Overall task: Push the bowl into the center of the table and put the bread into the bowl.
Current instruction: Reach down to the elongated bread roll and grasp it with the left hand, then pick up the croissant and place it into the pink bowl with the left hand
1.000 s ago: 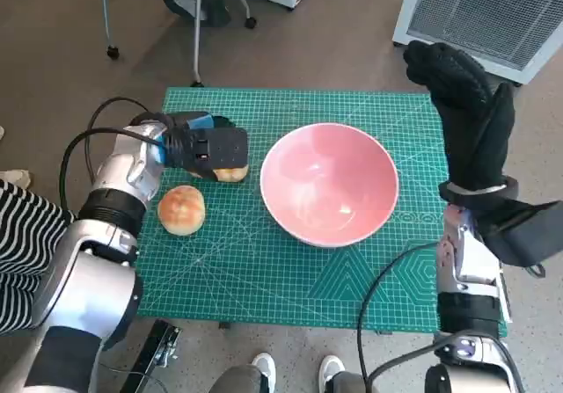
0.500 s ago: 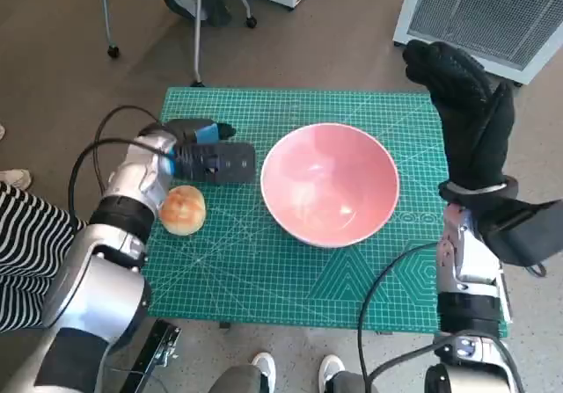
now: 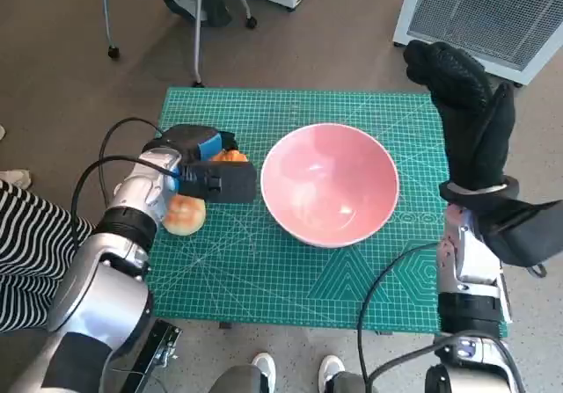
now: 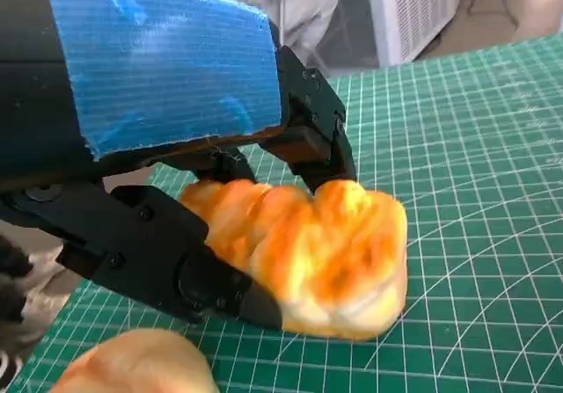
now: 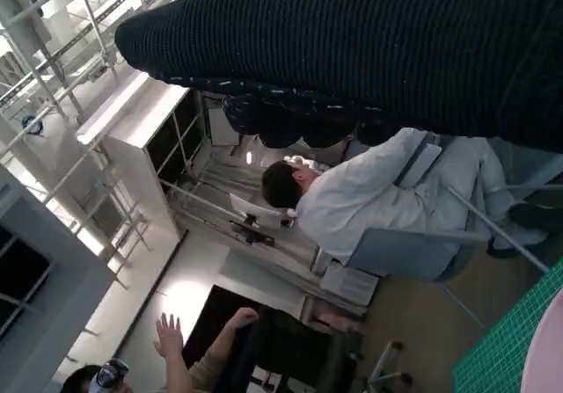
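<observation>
My left hand [image 3: 207, 171] grips a golden, lumpy piece of bread [image 3: 231, 156] at the left of the green mat, a short way left of the pink bowl [image 3: 328, 195]. In the left wrist view the black fingers [image 4: 303, 134] clamp the bread [image 4: 321, 252] from both sides, close over the mat; whether it touches the mat I cannot tell. A second, round bun [image 3: 182, 214] lies on the mat partly under that hand, with its edge [image 4: 141, 368] also in the wrist view. The bowl stands upright and empty, slightly right of the mat's middle. My right hand [image 3: 466, 103] is raised beyond the table's right edge, holding nothing.
The green cutting mat [image 3: 290, 279] covers the small table. A white grilled appliance [image 3: 493, 10] stands on the floor at the far right, chair legs [image 3: 198, 6] at the far left. A striped sleeve [image 3: 22, 235] shows at the left. A seated person [image 5: 352, 200] appears in the right wrist view.
My left hand has closed on the lumpy bread and shifted a little towards me, over the round bun. The bowl and my right hand have stayed put.
</observation>
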